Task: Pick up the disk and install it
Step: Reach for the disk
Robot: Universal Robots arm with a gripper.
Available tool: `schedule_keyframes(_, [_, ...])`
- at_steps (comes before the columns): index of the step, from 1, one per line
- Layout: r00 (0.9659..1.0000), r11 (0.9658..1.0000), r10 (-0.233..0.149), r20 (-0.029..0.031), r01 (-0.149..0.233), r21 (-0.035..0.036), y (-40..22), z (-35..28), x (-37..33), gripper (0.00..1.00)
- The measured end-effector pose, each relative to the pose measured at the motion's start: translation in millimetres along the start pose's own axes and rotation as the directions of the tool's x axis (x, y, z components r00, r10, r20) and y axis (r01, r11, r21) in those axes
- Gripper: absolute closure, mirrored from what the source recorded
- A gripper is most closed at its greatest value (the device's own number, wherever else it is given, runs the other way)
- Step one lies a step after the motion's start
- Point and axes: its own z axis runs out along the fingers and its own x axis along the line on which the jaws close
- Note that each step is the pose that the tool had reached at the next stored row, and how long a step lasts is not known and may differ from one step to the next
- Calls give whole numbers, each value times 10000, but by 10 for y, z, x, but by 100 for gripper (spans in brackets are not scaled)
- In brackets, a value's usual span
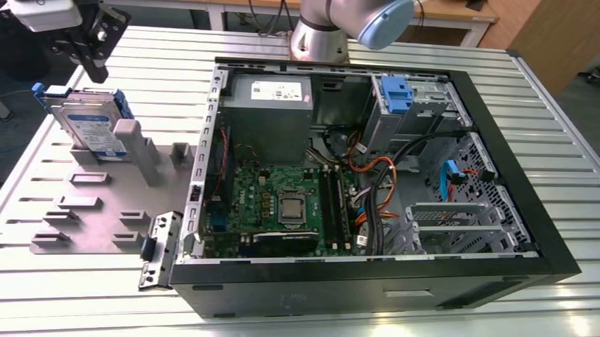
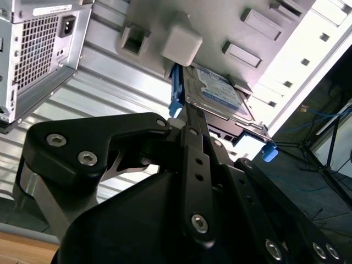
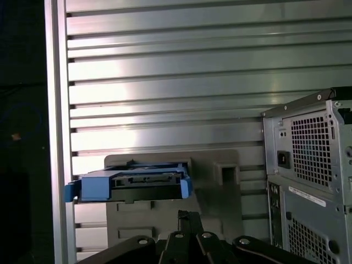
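The gripper (image 1: 97, 72) hangs over the exterior view's left side of the table. Its black fingertips are pressed together with nothing between them, as the first wrist view shows (image 3: 187, 215). It is above the disk (image 1: 89, 123) and clear of it.

The disk stands on edge in its blue carrier, leaning against an upright post (image 1: 128, 140) of a grey fixture plate (image 1: 89, 210). The plate lies flat on a ribbed aluminium table (image 1: 535, 98).

Just beside the plate, toward the exterior view's right, lies an open black computer case (image 1: 375, 288). Its motherboard (image 1: 281, 200), grey power supply (image 1: 267, 105) and a blue bracket (image 1: 395, 95) in the drive bay are laid bare. The arm's base (image 1: 324, 38) rises beyond the case. A wooden panel (image 1: 553, 42) stands past the table's far corner.

The exterior view gives the case's inside. The first wrist view gives the disk's connector edge (image 3: 132, 187) and the case's perforated rear wall (image 3: 308, 165). The second wrist view shows the disk's white-and-blue label (image 2: 217, 88), the power supply's vent and socket (image 2: 41, 47), and dark floor with cables (image 2: 330, 148) past the table's edge.
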Motion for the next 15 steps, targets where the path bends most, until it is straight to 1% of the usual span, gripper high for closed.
schedule_keyframes(6, [10000, 10000, 1, 0, -1, 1, -10, 54, 128, 89])
schedule_keyframes(15, [10000, 10000, 4, 0, -4, 0, -22, 141, 297, 89])
